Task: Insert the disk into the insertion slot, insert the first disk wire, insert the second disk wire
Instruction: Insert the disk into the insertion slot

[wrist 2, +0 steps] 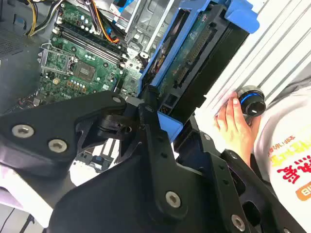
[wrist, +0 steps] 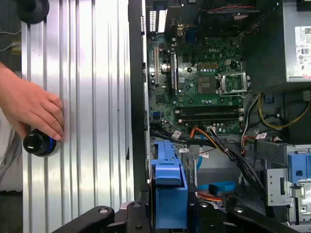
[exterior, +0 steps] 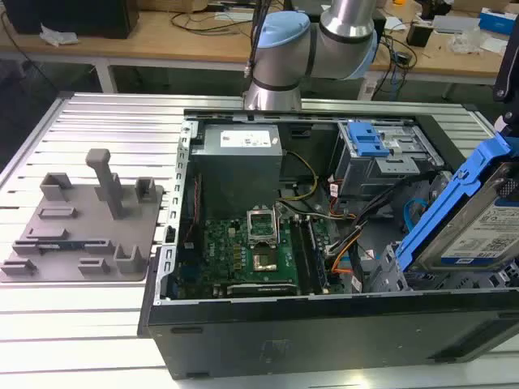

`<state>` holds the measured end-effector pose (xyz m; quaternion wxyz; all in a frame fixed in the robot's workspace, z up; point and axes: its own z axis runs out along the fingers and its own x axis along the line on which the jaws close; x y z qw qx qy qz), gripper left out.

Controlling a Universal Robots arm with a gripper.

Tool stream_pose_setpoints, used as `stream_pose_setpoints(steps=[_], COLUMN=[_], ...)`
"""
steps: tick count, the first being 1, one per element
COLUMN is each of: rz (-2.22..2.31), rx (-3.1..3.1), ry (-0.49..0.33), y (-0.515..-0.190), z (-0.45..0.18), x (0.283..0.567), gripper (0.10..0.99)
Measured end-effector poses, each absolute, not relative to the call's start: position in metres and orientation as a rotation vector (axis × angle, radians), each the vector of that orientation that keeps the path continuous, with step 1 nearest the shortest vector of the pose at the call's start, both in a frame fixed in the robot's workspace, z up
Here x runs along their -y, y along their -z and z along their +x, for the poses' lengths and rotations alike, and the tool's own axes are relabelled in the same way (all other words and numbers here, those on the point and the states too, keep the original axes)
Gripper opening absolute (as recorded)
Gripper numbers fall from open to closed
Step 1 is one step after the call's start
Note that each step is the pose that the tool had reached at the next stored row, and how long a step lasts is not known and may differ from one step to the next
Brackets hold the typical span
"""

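Second wrist view: claw (wrist 2: 168, 122) tight around the disk (wrist 2: 194, 53), near the motherboard (wrist 2: 82, 68)

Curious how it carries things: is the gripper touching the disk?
Touching. In the second wrist view the gripper clamps the blue frame of the disk from both sides.

The disk (exterior: 474, 235) is framed in glossy blue plastic; the table (exterior: 81, 340) is made of ribbed, brushed metal.
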<state>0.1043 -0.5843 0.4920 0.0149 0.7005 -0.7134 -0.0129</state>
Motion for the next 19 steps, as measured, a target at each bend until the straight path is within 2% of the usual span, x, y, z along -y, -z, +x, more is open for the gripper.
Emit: stream_pose_setpoints(steps=[14,19], rz=[2.18,2.18], rx=[2.22,2.22], ry=[0.04,0.04], y=[-0.492,-0.492], z=[0.104,0.105], x=[0.585,0.553], gripper=[0.365,0.365])
